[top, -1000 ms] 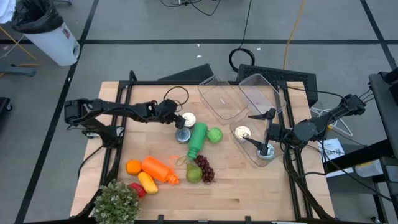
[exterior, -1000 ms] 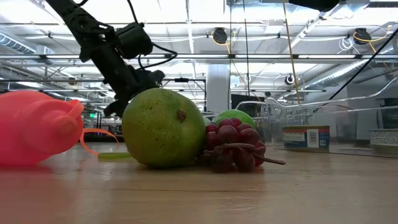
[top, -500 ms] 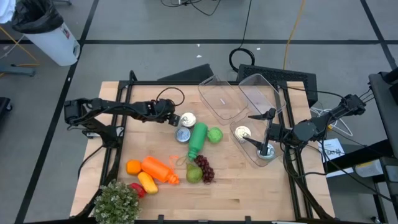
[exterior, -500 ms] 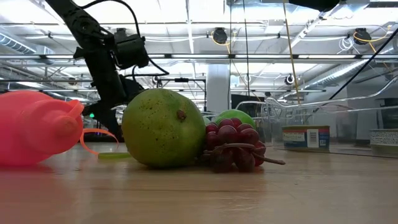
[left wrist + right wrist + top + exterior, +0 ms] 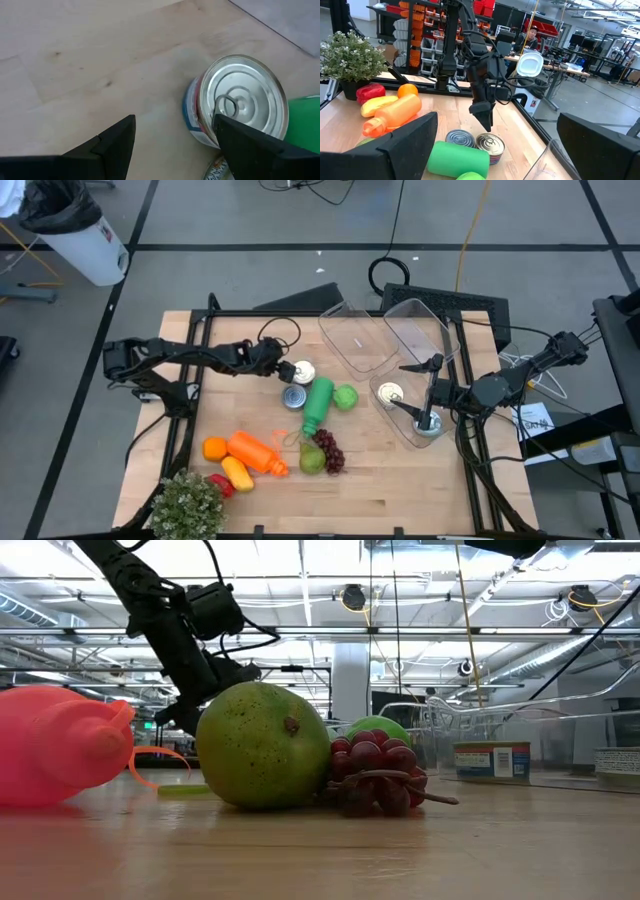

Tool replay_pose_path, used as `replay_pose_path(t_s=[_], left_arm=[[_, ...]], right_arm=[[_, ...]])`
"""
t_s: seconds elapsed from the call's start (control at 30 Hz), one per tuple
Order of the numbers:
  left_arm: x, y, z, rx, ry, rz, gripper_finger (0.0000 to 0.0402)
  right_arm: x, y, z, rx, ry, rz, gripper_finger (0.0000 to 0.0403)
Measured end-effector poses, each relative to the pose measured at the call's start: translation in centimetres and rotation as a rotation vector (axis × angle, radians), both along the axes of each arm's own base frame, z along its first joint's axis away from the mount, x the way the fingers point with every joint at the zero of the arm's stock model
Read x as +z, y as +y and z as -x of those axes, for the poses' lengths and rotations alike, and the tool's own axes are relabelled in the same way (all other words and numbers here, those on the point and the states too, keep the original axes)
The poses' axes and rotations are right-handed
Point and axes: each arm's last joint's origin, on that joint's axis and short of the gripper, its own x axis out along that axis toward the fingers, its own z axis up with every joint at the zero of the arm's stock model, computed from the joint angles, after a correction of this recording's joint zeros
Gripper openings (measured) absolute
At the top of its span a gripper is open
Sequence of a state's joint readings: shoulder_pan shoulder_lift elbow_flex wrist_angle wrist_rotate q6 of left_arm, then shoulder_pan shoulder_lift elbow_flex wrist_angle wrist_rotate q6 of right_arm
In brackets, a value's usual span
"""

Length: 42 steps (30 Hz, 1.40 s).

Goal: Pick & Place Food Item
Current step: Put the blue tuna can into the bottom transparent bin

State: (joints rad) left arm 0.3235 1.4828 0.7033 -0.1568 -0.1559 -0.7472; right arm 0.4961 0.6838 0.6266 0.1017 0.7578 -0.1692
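Observation:
My left gripper (image 5: 285, 370) (image 5: 172, 135) is open, low over the table. It stands just left of a tin can (image 5: 303, 370) (image 5: 240, 100) with a pull-ring lid and a blue and red label. One finger (image 5: 240, 145) is right beside the can's side, the other (image 5: 115, 142) over bare wood. A second can (image 5: 294, 396) lies next to a green bottle (image 5: 318, 404) and a lime (image 5: 345, 396). My right gripper (image 5: 430, 392) (image 5: 495, 140) is open and waits over a clear bin (image 5: 415, 370), which holds two cans (image 5: 390, 392). My left gripper comes at the tin can slanting down from the table's left. One finger (image 5: 235, 137) overlaps the can's side wall (image 5: 200, 122) in the wrist view; I cannot tell whether it touches. The can rests on the table.
A pear (image 5: 312, 460), grapes (image 5: 331, 448), an orange bottle (image 5: 255, 452), an orange (image 5: 214, 448), a yellow fruit (image 5: 237, 473) and a potted plant (image 5: 187, 505) sit near the table's near-left corner. A second clear bin (image 5: 355, 338) lies at the far edge.
My left gripper has barely moved. The cans and the other food have stayed in place.

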Motion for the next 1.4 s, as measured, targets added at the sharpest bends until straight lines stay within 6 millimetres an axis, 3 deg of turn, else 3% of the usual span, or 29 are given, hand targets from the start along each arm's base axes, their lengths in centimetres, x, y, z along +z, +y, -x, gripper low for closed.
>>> replay_pose_path(t_s=[0.4, 0.7, 1.13, 1.4], left_arm=[[-1.7, 0.2, -0.7, 0.021, 0.037, 0.013, 0.0273], [-3.0, 0.0, 1.3, 0.146, 0.235, 0.055, 0.0273], [-2.9, 0.0, 1.5, 0.077, 0.299, 0.019, 0.0273], [-0.2, -0.4, 1.9, 0.031, 0.200, -0.020, 0.0273]], right_arm=[[0.0, 0.0, 0.0, 0.000, -0.001, -0.001, 0.0393], [0.0, 0.0, 0.0, 0.000, 0.000, 0.000, 0.0393], [0.0, 0.0, 0.0, 0.000, -0.002, -0.004, 0.0393], [0.0, 0.0, 0.0, 0.000, -0.001, -0.004, 0.0393]])
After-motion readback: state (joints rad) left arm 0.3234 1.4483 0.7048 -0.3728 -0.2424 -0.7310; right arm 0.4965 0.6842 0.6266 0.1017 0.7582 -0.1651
